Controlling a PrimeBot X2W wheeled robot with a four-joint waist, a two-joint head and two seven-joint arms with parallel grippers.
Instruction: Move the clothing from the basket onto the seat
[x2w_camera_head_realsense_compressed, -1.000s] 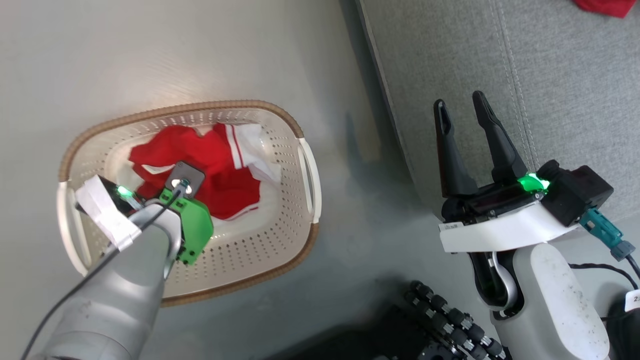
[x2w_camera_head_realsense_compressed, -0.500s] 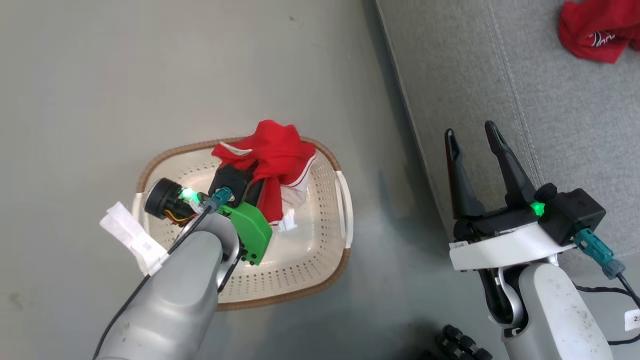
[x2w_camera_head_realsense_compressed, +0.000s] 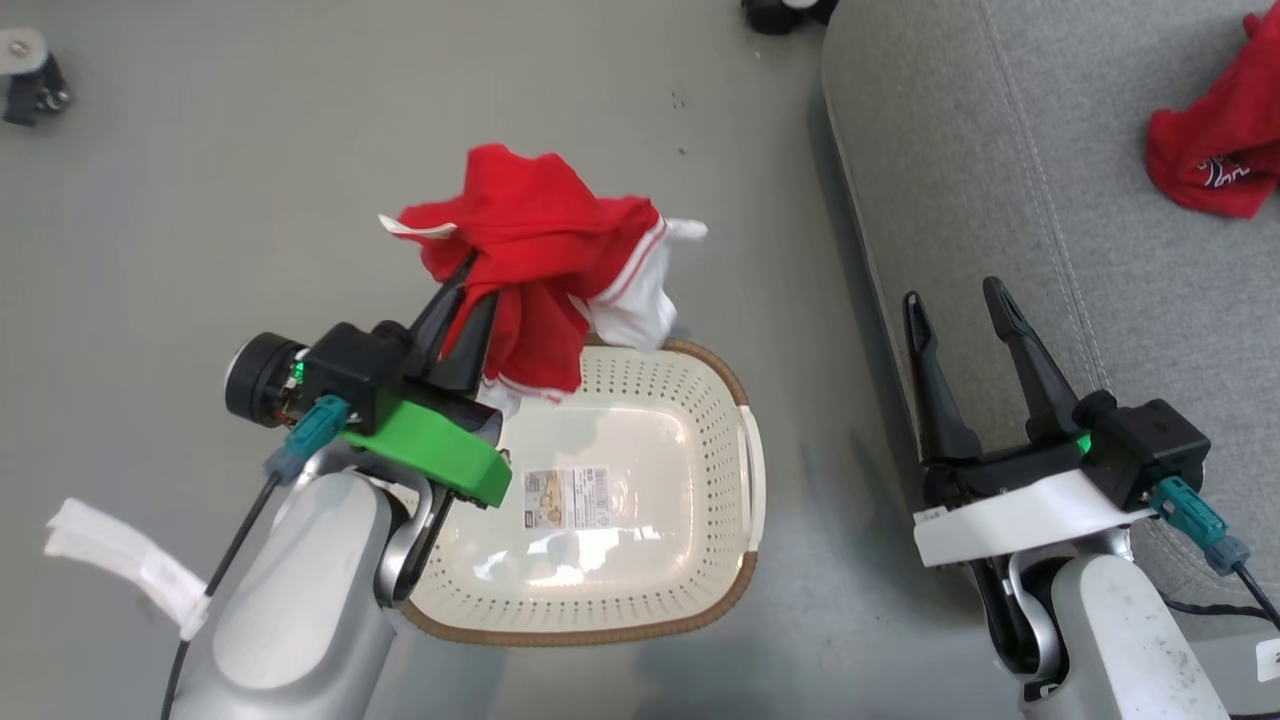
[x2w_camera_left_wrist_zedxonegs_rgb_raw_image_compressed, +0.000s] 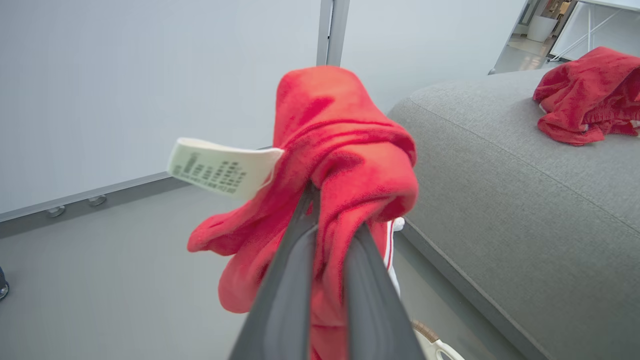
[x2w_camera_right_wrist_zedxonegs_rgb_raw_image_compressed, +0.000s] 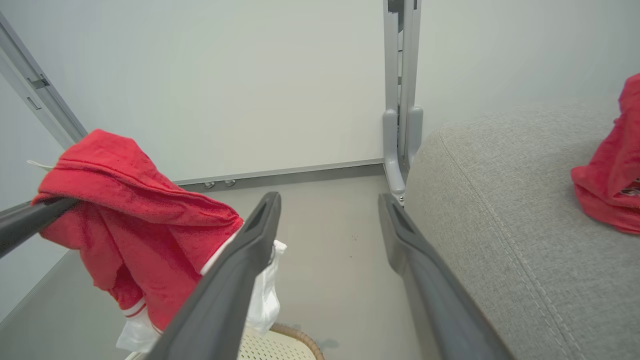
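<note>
My left gripper (x2w_camera_head_realsense_compressed: 470, 285) is shut on a bunched red garment with white stripes (x2w_camera_head_realsense_compressed: 540, 250), held in the air above the far rim of the cream basket (x2w_camera_head_realsense_compressed: 700, 590). The basket's bottom is bare except for a paper label (x2w_camera_head_realsense_compressed: 568, 497). In the left wrist view the red garment (x2w_camera_left_wrist_zedxonegs_rgb_raw_image_compressed: 345, 165) drapes over my closed fingers, a white care tag (x2w_camera_left_wrist_zedxonegs_rgb_raw_image_compressed: 220, 167) sticking out. Another red garment (x2w_camera_head_realsense_compressed: 1210, 160) lies on the grey seat (x2w_camera_head_realsense_compressed: 1000, 180) at the right. My right gripper (x2w_camera_head_realsense_compressed: 960, 300) stands open and empty at the seat's front edge. In the right wrist view the held garment (x2w_camera_right_wrist_zedxonegs_rgb_raw_image_compressed: 135, 215) hangs left.
Grey floor (x2w_camera_head_realsense_compressed: 200, 200) surrounds the basket. A pale wall with a metal post (x2w_camera_right_wrist_zedxonegs_rgb_raw_image_compressed: 400, 100) stands beyond the seat's end. A small dark caster (x2w_camera_head_realsense_compressed: 25, 85) sits at the far left, and another dark object (x2w_camera_head_realsense_compressed: 780, 12) by the seat's corner.
My left gripper has gone from reaching into the basket to lifting the red garment out and up above the rim. The head camera shifted, bringing more of the seat and the second garment into view.
</note>
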